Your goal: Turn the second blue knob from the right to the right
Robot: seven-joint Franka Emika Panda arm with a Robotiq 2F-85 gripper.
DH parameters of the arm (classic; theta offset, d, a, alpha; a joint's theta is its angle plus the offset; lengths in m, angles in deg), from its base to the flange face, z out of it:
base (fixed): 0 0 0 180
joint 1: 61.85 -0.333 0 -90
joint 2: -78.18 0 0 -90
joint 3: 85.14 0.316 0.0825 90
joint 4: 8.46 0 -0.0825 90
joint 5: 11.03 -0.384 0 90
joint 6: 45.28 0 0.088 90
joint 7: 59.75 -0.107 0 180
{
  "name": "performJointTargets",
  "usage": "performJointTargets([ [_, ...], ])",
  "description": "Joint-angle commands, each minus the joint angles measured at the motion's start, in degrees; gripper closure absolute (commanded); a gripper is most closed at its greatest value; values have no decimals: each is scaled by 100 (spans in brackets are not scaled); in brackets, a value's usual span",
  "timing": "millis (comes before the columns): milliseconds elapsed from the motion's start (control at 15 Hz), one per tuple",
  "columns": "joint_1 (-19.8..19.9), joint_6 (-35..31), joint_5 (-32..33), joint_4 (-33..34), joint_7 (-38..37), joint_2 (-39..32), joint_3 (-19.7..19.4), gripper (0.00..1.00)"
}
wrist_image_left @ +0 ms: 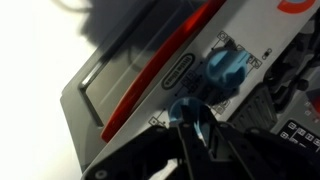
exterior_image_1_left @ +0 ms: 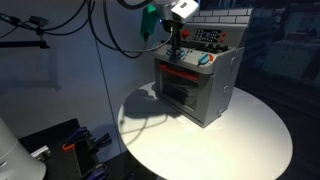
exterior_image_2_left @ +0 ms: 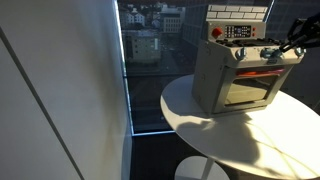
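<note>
Gripper (exterior_image_1_left: 172,48) at toy oven (exterior_image_1_left: 200,92) top front edge | fingertips at blue knob (wrist_image_left: 188,108), grip state indiscernible | bare tabletop (exterior_image_1_left: 255,135) between oven and rim

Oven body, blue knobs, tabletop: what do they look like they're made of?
Oven body: probably moulded plastic, grey with a satin finish; its edges are rounded and it looks toy-like. Blue knobs: plastic, slightly glossy; the colour is bright and uniform with a light highlight, though the wrist view is blurred. Tabletop: smooth, matte white; laminate or painted board, cannot tell which.
</note>
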Motion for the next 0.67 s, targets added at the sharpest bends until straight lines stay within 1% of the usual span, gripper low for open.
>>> performJointTargets([
  [0,26,196,-116,-109,177,380,10,56],
  [133,26,304,-49,-121,227,497,-2,42],
  [267,29,466,36,-130,277,629,-14,24],
  [467,56,714,234,-141,322,813,-27,2],
  [533,67,839,330,-136,335,864,-36,0],
  [600,89,1023,486,-122,322,914,-49,0],
])
